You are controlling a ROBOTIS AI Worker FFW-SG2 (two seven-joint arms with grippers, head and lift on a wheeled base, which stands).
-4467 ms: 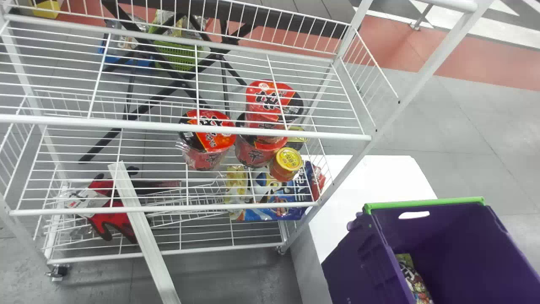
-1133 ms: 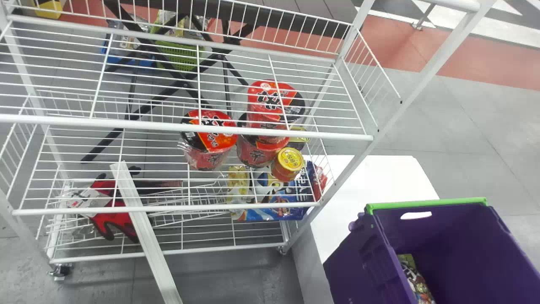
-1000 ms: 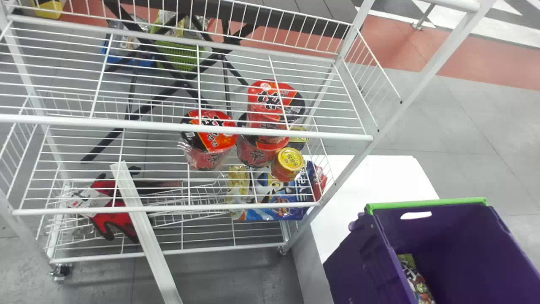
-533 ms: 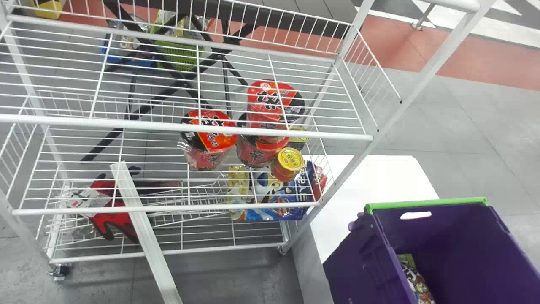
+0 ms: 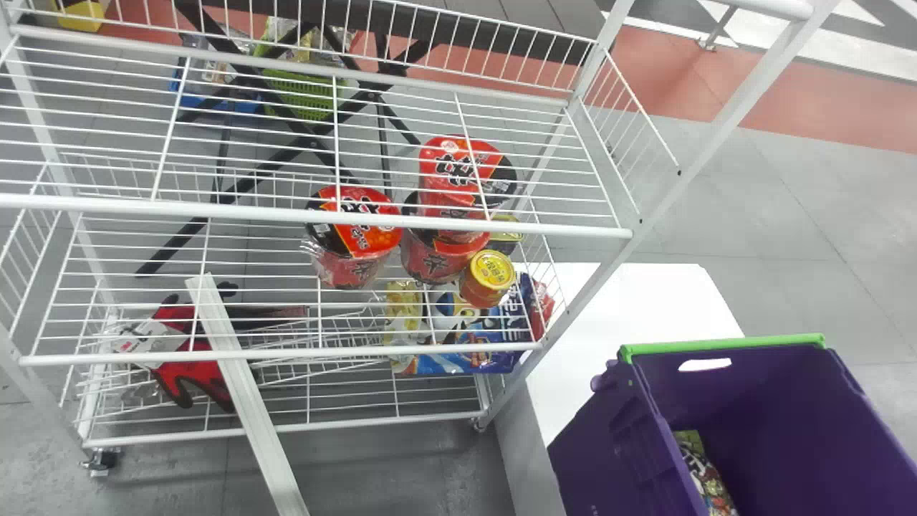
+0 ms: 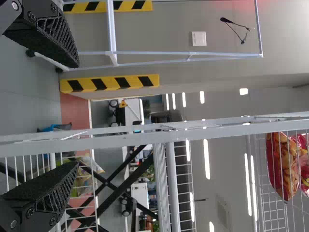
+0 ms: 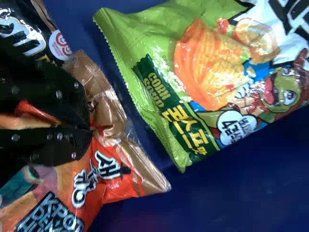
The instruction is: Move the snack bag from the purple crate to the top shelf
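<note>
On the white rack (image 5: 279, 353), in the head view, red cups (image 5: 362, 222) stood under the upper wire shelf; their lids had large black letters on red. Near them was a jar (image 5: 491, 278), with small print on its yellow lid. Lower down were a blue bag (image 5: 473, 358) with white writing and red gloves (image 5: 197, 373) with a white label. To the right of the rack, the purple crate (image 5: 777, 408) had inside it a printed bag (image 5: 706, 476), close to its left wall.

In the left wrist view, the left gripper (image 6: 77, 114) was before the rack, with its fingers wide apart and nothing between them. A red bag (image 6: 281, 166) was behind the wires.

In the right wrist view, the right gripper (image 7: 91, 129) was clamped on the orange snack bag (image 7: 113, 176), down in the crate. Its front carried white letters and dark block letters. Just beside was a green bag (image 7: 217, 72), having a dark green label with pale and yellow writing. A black bag (image 7: 29, 24) showed white script and a round red badge.
</note>
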